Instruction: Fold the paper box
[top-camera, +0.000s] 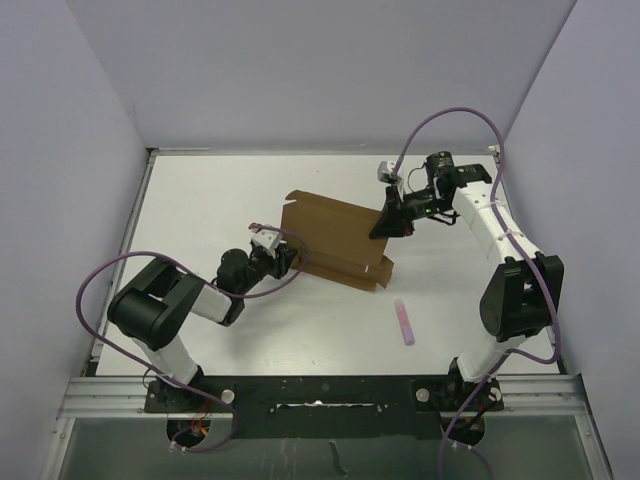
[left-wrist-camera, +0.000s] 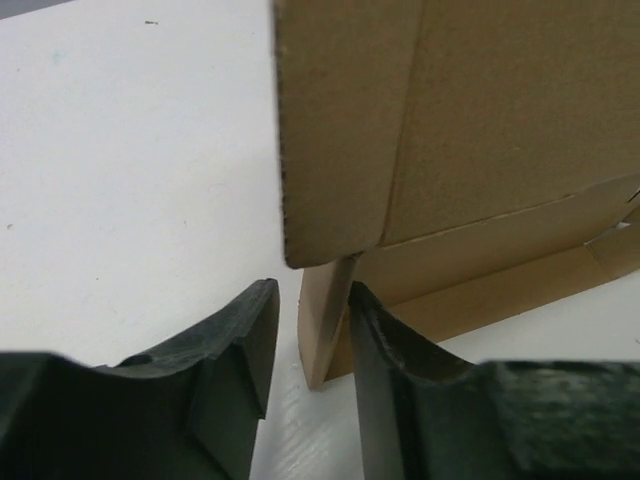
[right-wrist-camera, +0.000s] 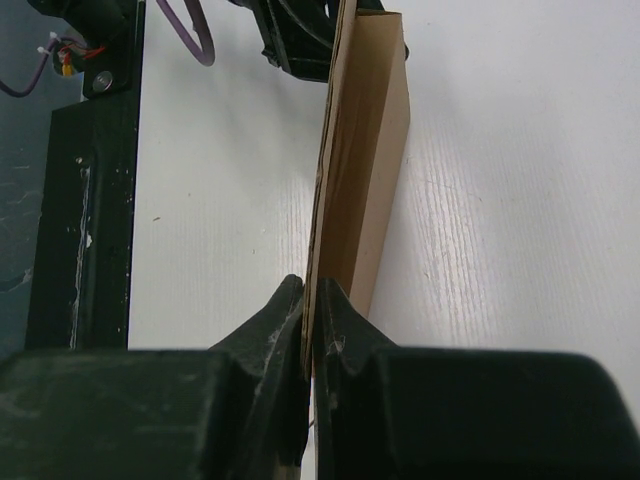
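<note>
A white table (top-camera: 200, 200) is seen from above, with pale grey walls on three sides and two robot arms bolted at its near edge.

On the left, the left arm lies low over the table and reaches right. Its black two-finger left gripper (top-camera: 285, 258) is at the near left corner of the paper box. In the left wrist view its jaws stand apart around a small upright cardboard flap (left-wrist-camera: 325, 320). One finger (left-wrist-camera: 370, 340) touches the flap. The other (left-wrist-camera: 250, 330) is just beside it, with a sliver of white table between them.

At the middle of the table stands the half-folded brown cardboard paper box (top-camera: 330, 240). A tall panel tilts up at the far side, and a low wall runs along the near side.

On the right, the right arm bends in from the far right. Its black right gripper (top-camera: 385, 225) is clamped on the upright right-hand edge of the box. In the right wrist view its fingers are pressed together on the thin cardboard.

A small pink stick (top-camera: 405, 322) lies flat on the table, near and to the right of the box and apart from it.
</note>
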